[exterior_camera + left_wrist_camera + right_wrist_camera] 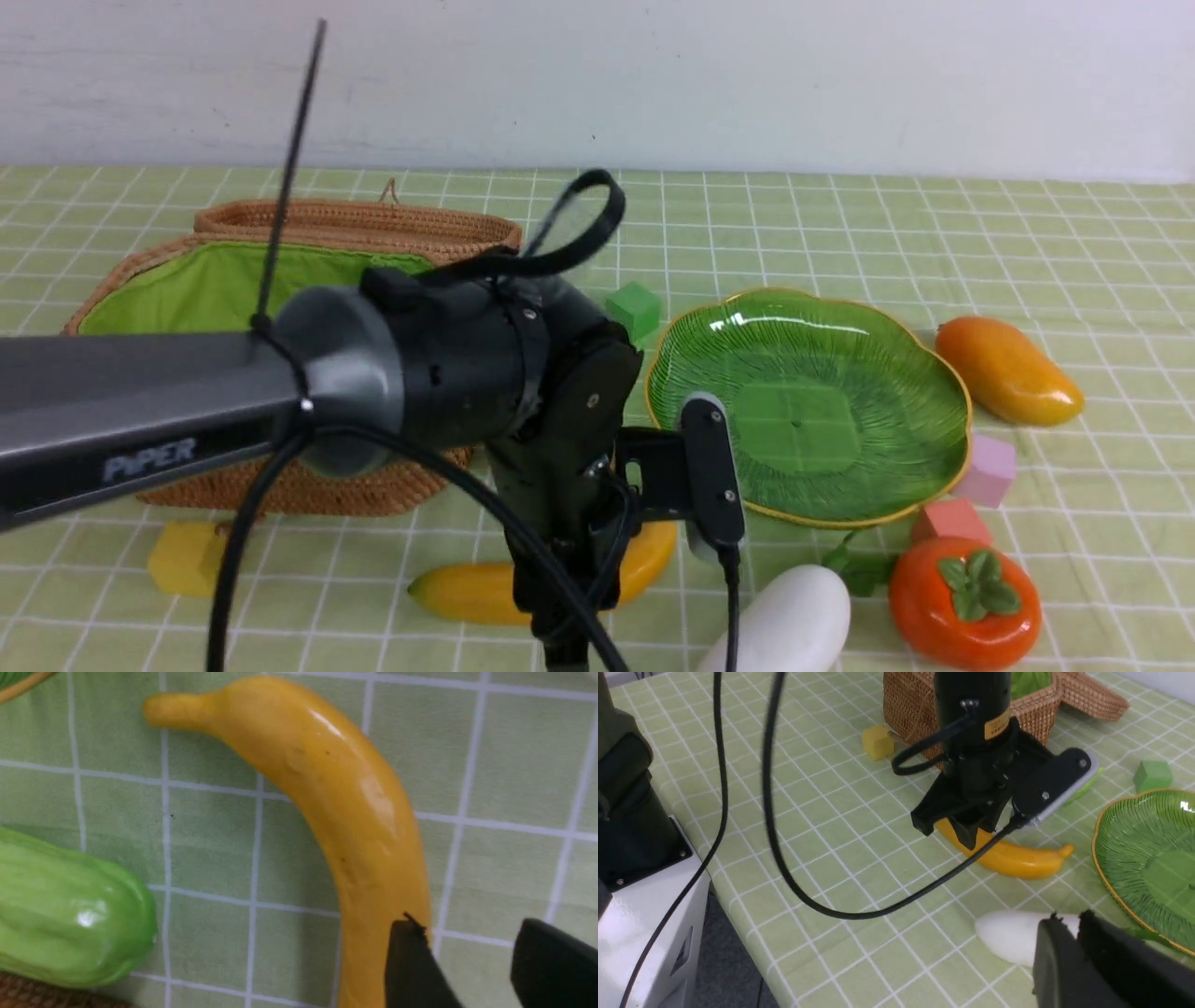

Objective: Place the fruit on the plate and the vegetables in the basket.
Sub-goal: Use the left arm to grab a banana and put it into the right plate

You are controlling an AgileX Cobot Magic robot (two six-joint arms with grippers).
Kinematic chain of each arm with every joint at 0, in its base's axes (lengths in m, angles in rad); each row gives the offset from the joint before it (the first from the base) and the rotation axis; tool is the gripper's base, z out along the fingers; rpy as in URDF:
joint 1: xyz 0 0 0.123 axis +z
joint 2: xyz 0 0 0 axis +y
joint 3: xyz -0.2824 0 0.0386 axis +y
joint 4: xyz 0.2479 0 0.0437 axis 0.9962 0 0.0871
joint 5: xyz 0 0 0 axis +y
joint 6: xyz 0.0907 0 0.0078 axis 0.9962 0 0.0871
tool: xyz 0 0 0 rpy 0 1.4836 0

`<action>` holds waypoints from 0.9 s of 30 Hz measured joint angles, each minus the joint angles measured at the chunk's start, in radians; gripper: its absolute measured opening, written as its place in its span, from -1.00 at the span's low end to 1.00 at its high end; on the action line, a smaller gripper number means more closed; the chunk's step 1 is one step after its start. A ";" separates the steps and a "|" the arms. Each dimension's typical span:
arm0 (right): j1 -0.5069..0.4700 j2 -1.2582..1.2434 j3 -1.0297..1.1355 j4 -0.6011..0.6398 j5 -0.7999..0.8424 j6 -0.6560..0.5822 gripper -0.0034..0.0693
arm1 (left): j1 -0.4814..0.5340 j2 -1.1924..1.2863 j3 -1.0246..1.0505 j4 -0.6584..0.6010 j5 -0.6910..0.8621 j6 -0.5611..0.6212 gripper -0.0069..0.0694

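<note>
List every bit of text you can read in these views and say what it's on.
"PiPER": in pale letters on the grey link of the left arm, front view.
Yellow sticker on that arm's wrist, right wrist view: the print is too blurred to read.
No other text shows in any view.

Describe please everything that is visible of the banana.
The banana is a glossy yellow toy, seemingly plastic, curved, with a short stub at one end. It lies flat on the checked cloth, in front of the basket, apart from the green gourd and the plate. The open left gripper hangs over its middle; whether a finger touches it, I cannot tell.
</note>
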 joint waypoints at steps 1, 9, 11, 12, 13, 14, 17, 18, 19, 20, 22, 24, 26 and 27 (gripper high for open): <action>0.000 0.000 0.000 0.000 0.001 0.002 -0.70 | 0.001 0.021 0.001 0.016 -0.022 -0.019 0.20; 0.000 0.000 0.000 0.000 0.023 0.004 -0.68 | 0.005 0.121 0.001 0.076 -0.087 -0.103 0.48; 0.000 0.000 0.000 -0.001 0.023 0.004 -0.68 | 0.005 0.128 -0.004 0.082 -0.080 -0.107 0.34; 0.000 0.000 0.000 -0.001 0.024 0.004 -0.68 | 0.003 0.132 -0.005 0.082 -0.074 -0.111 0.25; 0.000 0.000 0.000 -0.001 0.025 0.004 -0.68 | 0.003 0.134 -0.005 0.081 -0.067 -0.117 0.16; 0.000 0.000 0.000 -0.001 0.025 0.004 -0.68 | 0.001 0.134 -0.006 0.079 -0.062 -0.122 0.03; 0.000 0.000 0.000 -0.001 0.025 0.004 -0.67 | -0.002 0.134 -0.011 0.082 -0.049 -0.132 -0.01; 0.000 0.000 0.000 -0.001 0.025 0.004 -0.67 | -0.002 0.134 -0.013 0.082 -0.045 -0.134 -0.01; 0.000 0.000 0.000 -0.001 0.025 0.004 -0.67 | -0.002 0.134 -0.020 0.095 -0.026 -0.135 -0.01; 0.000 0.000 0.000 -0.001 0.025 0.004 -0.67 | -0.002 0.129 -0.025 0.101 -0.007 -0.135 -0.01; 0.000 0.000 0.000 -0.001 0.025 0.004 -0.67 | -0.002 0.108 -0.050 0.095 0.073 -0.135 -0.01; 0.000 0.000 0.000 -0.001 0.024 0.004 -0.67 | -0.002 0.087 -0.074 0.083 0.115 -0.135 -0.01; 0.000 0.000 0.000 -0.001 0.017 0.004 -0.67 | -0.007 0.027 -0.137 0.040 0.196 -0.136 -0.01; 0.000 0.000 0.000 -0.001 0.017 0.004 -0.67 | -0.006 0.022 -0.148 0.034 0.209 -0.136 -0.01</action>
